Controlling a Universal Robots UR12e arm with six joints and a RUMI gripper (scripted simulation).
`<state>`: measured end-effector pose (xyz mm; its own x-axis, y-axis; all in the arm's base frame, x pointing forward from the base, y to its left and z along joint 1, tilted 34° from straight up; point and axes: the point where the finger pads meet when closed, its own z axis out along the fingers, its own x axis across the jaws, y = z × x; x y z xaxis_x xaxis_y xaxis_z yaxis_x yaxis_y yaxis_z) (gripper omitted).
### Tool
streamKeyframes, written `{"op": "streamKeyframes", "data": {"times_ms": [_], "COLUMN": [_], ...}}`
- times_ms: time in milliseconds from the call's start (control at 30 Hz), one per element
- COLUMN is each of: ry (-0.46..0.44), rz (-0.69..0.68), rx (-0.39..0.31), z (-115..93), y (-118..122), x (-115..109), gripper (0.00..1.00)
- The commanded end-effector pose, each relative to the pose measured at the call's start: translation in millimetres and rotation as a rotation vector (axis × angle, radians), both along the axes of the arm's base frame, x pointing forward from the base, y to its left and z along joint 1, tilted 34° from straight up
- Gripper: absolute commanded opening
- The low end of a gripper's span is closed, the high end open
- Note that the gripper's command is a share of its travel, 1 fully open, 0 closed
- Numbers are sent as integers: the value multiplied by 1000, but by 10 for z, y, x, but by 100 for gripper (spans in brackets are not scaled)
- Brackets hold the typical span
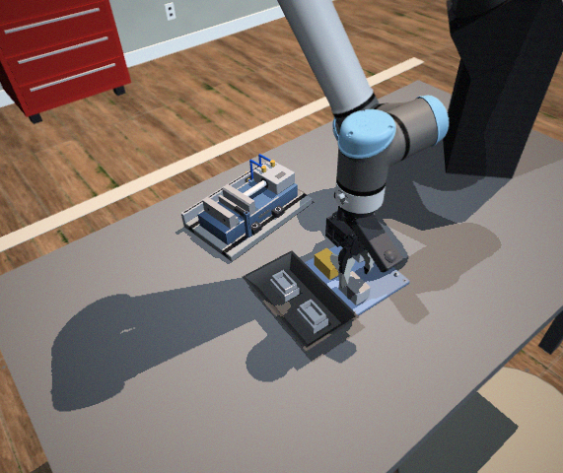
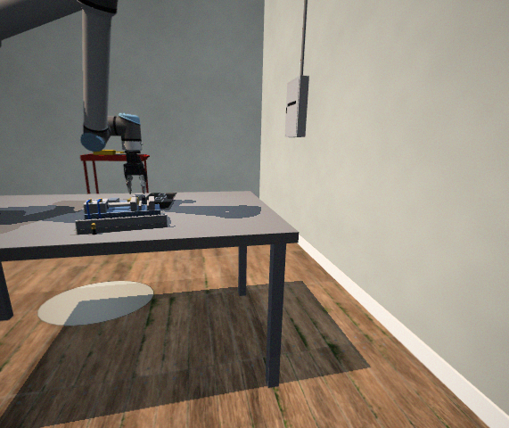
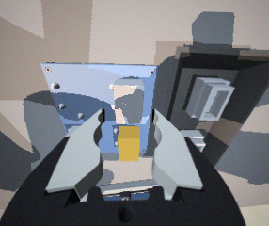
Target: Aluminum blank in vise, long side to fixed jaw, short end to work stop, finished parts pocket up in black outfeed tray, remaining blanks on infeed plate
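My gripper [image 1: 355, 268] hangs over the blue infeed plate [image 1: 373, 287], fingers pointing down, partly open, with nothing between them. A gray aluminum blank [image 1: 357, 291] lies on the plate just below the fingertips. A yellow brass blank [image 1: 326, 262] lies on the plate to its left. In the wrist view both show between my fingers without touching them: the gray blank [image 3: 130, 100] farther off, the brass blank [image 3: 129, 143] nearer. The black outfeed tray [image 1: 299, 303] holds two finished parts [image 1: 285, 285] [image 1: 313, 315], pocket up. The vise [image 1: 243, 206] stands behind; I cannot tell what lies between its jaws.
The tray's wall stands right beside the plate's left edge. The plate's short pins [image 3: 80, 115] stick up on its left side in the wrist view. The arm's black base [image 1: 500, 86] stands at the back right. A red cabinet [image 1: 49, 48] is on the floor beyond the table.
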<state>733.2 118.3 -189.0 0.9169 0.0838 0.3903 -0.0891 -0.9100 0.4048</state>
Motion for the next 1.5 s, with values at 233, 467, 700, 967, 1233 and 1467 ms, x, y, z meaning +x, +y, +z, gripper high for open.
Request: {"op": "streamKeyframes", "data": {"times_ms": [233,467,700,967,1233,1467], "ry": [-3,-3,-3,-3,-3,-3], "rz": [0,0,0,0,-1,0], "rx": [1,1,1,1,1,1], "z": [7,-2,-20,-40,-71,-90], "y": [1,-4,-17,-23,-44,-46], "x": [29,34,44,53,69,76], "gripper": [40,40,40,40,40,40]}}
